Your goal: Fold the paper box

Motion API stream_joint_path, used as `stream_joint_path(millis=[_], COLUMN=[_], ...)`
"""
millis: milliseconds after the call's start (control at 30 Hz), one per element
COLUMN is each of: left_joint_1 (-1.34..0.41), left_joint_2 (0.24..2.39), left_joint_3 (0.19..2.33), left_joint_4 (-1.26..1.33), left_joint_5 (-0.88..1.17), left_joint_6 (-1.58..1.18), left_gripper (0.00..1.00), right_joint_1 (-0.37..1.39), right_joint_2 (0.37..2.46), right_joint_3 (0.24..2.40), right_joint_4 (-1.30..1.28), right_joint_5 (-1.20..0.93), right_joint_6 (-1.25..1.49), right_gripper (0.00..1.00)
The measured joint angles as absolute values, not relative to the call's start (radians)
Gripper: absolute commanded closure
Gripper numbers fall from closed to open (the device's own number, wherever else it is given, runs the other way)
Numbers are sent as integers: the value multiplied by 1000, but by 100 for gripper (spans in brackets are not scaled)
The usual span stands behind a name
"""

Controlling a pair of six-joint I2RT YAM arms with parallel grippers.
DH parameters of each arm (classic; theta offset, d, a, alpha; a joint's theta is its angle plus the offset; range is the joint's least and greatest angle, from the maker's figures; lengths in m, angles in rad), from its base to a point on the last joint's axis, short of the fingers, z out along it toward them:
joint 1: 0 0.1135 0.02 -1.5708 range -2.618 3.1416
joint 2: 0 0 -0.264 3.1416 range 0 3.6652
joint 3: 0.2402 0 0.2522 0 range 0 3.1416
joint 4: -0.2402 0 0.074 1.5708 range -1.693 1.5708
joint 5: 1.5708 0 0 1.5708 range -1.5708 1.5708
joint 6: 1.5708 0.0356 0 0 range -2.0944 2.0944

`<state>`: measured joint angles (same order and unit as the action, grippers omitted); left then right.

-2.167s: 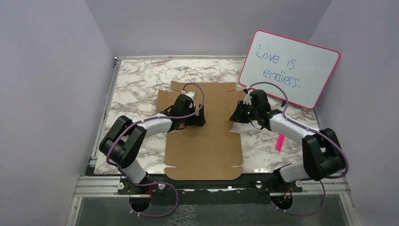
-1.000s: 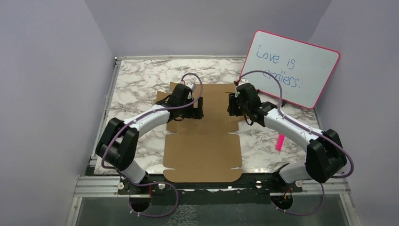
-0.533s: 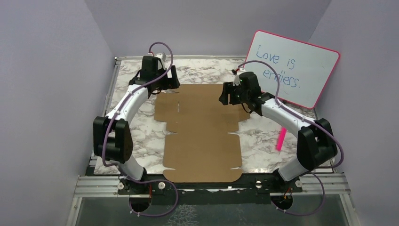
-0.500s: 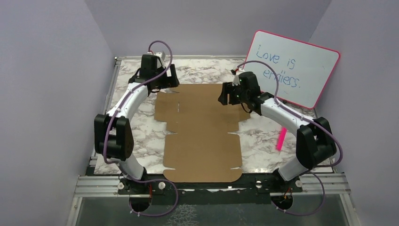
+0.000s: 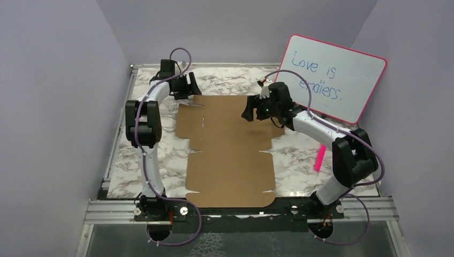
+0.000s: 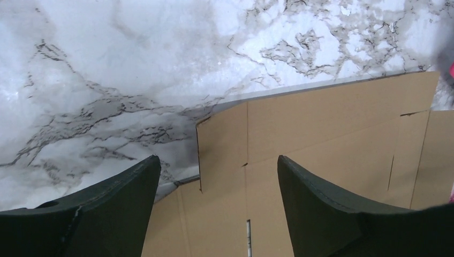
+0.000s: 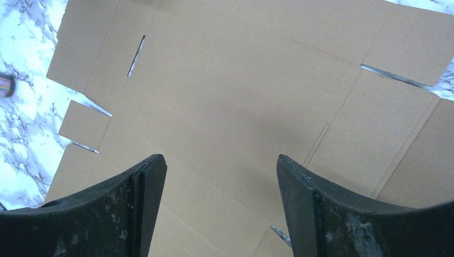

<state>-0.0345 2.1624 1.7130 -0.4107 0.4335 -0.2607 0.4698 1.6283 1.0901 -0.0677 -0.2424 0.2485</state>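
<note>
The paper box (image 5: 230, 152) lies flat and unfolded in the middle of the marble-patterned tabletop (image 5: 144, 115). It is a plain brown die-cut sheet with its flaps and slits all down (no panel raised that I can see), and its near edge sits close to the metal rail (image 5: 241, 210). My left claw (image 6: 218, 160) hovers over the box's far left corner, spread wide with nothing in it; the corner flap and bare marble show in the gap. My right claw (image 7: 219, 158) hangs above the box's far right part, likewise spread and empty, over plain cardboard. Right of the box, apart from it, a thin pink object (image 5: 319, 160) lies on the tabletop. Beyond the box's far right corner a pink-rimmed whiteboard (image 5: 334, 77) with blue writing leans at the wall. Pale lavender walls (image 5: 53, 107) close in on three sides.
</note>
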Motion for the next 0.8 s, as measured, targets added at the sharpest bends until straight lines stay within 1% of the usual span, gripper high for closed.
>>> stream_joint_path(millis=[100,333,567,667,800], left_joint_1=[-26,-19,-19,-19,-19], left_joint_2=[2211,2305,2327,2326,2318], left_joint_3=[1742,1811,1825,1811,1739], left_joint_4=[-414,-413,-400,-357,-246], left_joint_5=[470,559,604,632,674], left_joint_6=[-261,-253,-223,-219,-224], left_gripper=[30,53,81,87,91], right_joint_1=[470,470,470,470,470], right_joint_2=[1629,1652,1721,1742,1774], right_joint_3=[1090,1095,1135,1169,1225], right_joint_4=[-62,-19,-17,-17,-16], right_joint_5=[-243,-262,-287,-307,-331], right_joint_6=[241,232,228,216,186], right_gripper=[18,18,18,18,17])
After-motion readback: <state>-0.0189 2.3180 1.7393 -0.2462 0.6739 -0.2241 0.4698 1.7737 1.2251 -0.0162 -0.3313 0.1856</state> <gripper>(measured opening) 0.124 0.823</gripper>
